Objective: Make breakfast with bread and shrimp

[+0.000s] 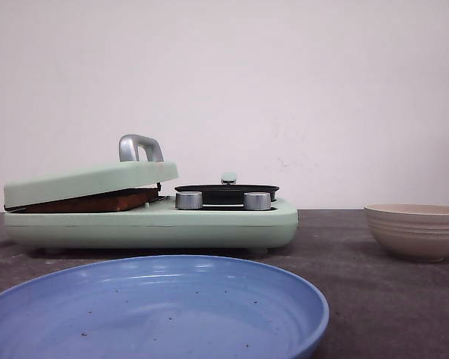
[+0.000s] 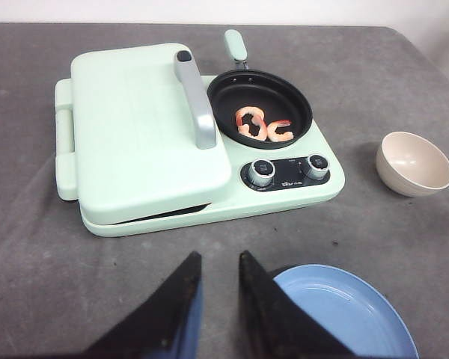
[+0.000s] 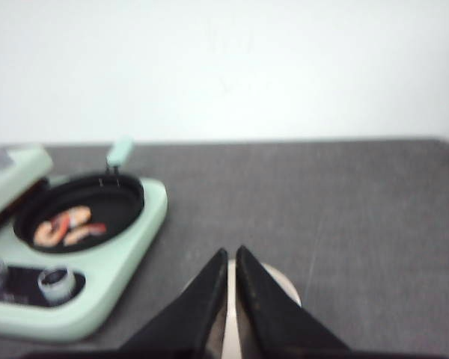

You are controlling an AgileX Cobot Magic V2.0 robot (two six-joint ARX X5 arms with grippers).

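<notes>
Front: I see the bread (image 1: pixel 97 200) under the cooker (image 1: pixel 157 223) lid. Left wrist: my left gripper (image 2: pixel 218 263), narrowly parted and empty, faces the cooker; shrimp (image 2: pixel 262 126) lie in its pan (image 2: pixel 228 90). Right wrist: my right gripper (image 3: pixel 231 256), nearly closed, hangs over the bowl (image 3: pixel 284 288).

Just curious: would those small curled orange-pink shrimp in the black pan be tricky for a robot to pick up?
Probably. The curled orange-pink shrimp look small, so likely light. They seem glossy, perhaps slippery, and could slide across the smooth black pan.

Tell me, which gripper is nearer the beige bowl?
The right. The right gripper hangs directly over the beige bowl, whose rim shows between and beside its fingers. The left gripper hovers near the blue plate, in front of the green cooker.
</notes>
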